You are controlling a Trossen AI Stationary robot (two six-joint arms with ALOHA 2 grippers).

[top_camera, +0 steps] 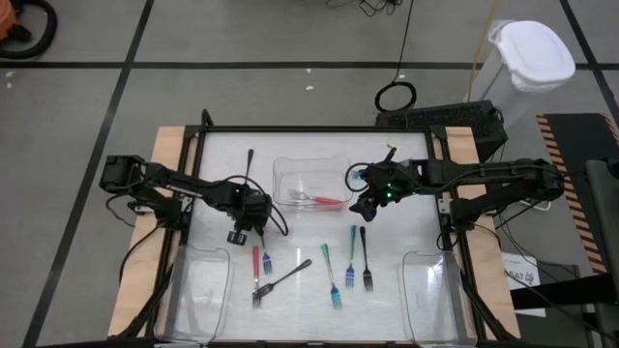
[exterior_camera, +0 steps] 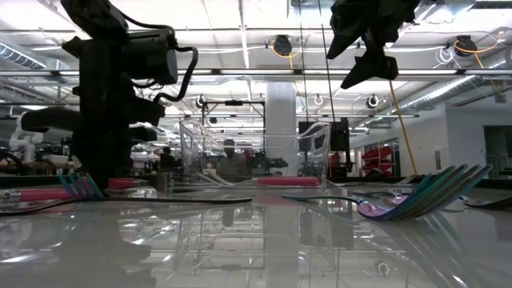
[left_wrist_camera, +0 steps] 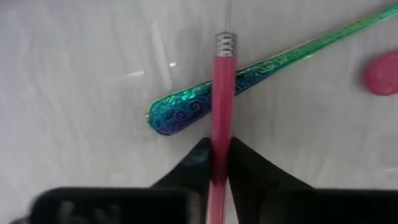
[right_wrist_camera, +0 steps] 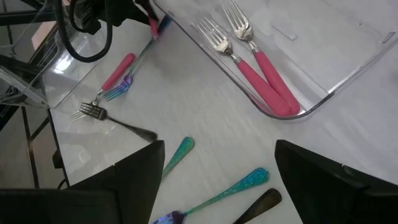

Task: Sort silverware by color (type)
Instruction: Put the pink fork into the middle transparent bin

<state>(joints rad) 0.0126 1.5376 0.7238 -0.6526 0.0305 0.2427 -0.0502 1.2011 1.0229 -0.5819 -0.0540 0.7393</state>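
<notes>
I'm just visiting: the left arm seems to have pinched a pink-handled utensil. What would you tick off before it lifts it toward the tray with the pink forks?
1. Left gripper closed on the pink-handled utensil: ok, fingers pinch the handle from both sides.
2. Utensil free of its neighbours: not ok, it lies across a teal-handled utensil.
3. Middle tray already holds matching pieces: ok, two pink-handled forks lie inside.
4. Room left in that tray: ok, much of its floor is bare.
5. Right gripper out of the way: cannot tell, it hangs open beside that tray.
</notes>
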